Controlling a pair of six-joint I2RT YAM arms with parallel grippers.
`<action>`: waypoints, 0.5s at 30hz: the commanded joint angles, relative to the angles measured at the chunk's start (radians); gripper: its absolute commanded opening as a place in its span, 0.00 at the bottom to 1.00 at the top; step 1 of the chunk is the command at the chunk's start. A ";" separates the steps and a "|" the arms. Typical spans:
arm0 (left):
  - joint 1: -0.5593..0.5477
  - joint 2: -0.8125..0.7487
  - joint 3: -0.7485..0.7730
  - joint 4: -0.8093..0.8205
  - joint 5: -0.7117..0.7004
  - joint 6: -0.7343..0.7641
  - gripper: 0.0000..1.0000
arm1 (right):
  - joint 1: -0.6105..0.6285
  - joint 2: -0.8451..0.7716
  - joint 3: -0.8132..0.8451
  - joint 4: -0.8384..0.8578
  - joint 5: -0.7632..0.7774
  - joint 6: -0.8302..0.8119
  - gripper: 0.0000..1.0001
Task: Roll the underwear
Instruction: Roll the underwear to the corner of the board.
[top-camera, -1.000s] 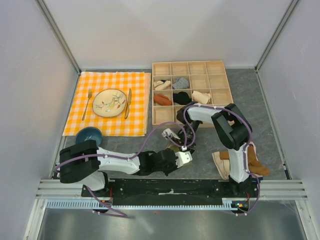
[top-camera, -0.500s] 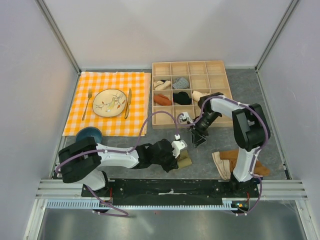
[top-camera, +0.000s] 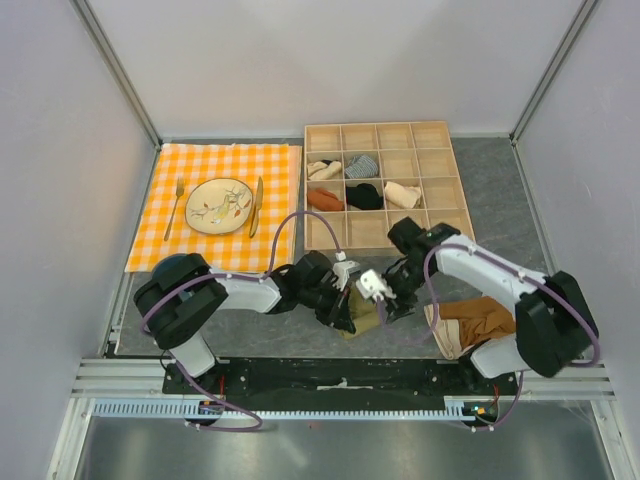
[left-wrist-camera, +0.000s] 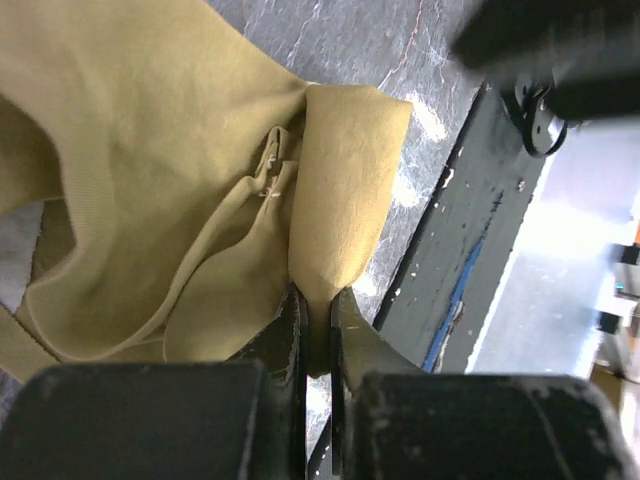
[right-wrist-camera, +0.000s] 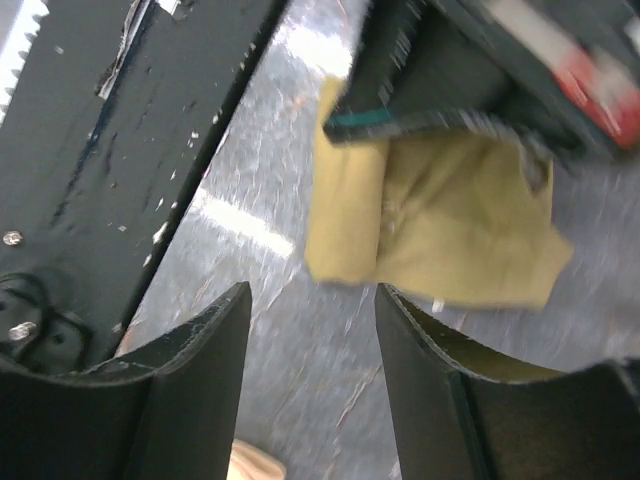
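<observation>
On the grey worktop (top-camera: 490, 170), just nearside of the compartment tray (top-camera: 307, 190), the underwear (left-wrist-camera: 150, 150) lies bunched, rolling barely begun; the left gripper (left-wrist-camera: 315, 300) pinches its fold, the right gripper (right-wrist-camera: 312, 300) gapes empty.

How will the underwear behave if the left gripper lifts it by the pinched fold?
Probably floppy: the underwear creases and folds softly where the left gripper pinches it, so it would likely drape. Likely light, being thin cloth. Pushed, it would probably bunch rather than slide across the table.
</observation>
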 joint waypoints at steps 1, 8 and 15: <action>0.036 0.112 -0.019 -0.134 0.029 -0.056 0.04 | 0.160 -0.133 -0.124 0.300 0.080 0.025 0.61; 0.081 0.170 0.022 -0.137 0.053 -0.140 0.15 | 0.314 -0.081 -0.169 0.400 0.214 0.050 0.59; 0.107 0.160 0.036 -0.139 0.053 -0.169 0.22 | 0.346 -0.053 -0.251 0.475 0.295 0.064 0.57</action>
